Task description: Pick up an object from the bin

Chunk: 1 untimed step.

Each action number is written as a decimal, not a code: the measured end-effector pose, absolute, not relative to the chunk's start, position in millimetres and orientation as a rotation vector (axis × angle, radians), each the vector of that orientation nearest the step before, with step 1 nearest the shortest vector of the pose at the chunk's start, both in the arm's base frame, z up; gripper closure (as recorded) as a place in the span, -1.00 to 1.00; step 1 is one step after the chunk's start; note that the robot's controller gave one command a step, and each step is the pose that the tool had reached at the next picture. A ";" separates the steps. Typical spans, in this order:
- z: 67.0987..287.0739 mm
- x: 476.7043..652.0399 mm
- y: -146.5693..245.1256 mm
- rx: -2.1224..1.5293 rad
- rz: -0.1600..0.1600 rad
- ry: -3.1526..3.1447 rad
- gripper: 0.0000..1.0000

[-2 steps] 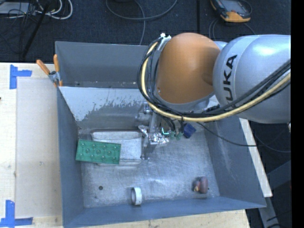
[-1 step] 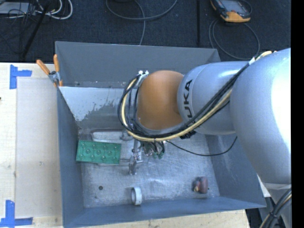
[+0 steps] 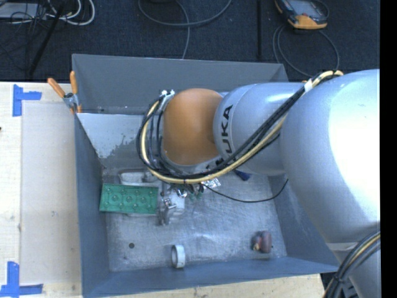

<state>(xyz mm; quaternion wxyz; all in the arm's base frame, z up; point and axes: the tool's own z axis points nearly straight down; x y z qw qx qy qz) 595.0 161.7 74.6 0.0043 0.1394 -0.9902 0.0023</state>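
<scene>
**Item 1:** flat green plastic studded plate [image 3: 129,199], rectangular.
- Lies flat on the floor of the grey metal bin [image 3: 93,228], left of centre.
- Right end touching or just beside the hand [image 3: 165,213]; cannot tell which.
- Handling, by judgement: light, stiff, smooth-faced, not fragile. Some bite from the studs, little from the thin edges.
- Likely best taken across the short width at the right end. Probably hard to get under while flat, and apt to slide on the bin floor.

**Hand:** low over the bin floor, below the orange wrist cover [image 3: 189,126]. Released or clenched: cannot tell.

**Item 2:** pale grey flat piece [image 3: 133,179], just behind the plate.

**Item 3:** small white ring [image 3: 178,255], near the front wall, well apart from the hand.

**Item 4:** small dark reddish lump [image 3: 262,242], front right, well apart.
</scene>
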 end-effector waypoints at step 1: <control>75.5 594.8 161.7 0.433 0.006 -3.100 1.00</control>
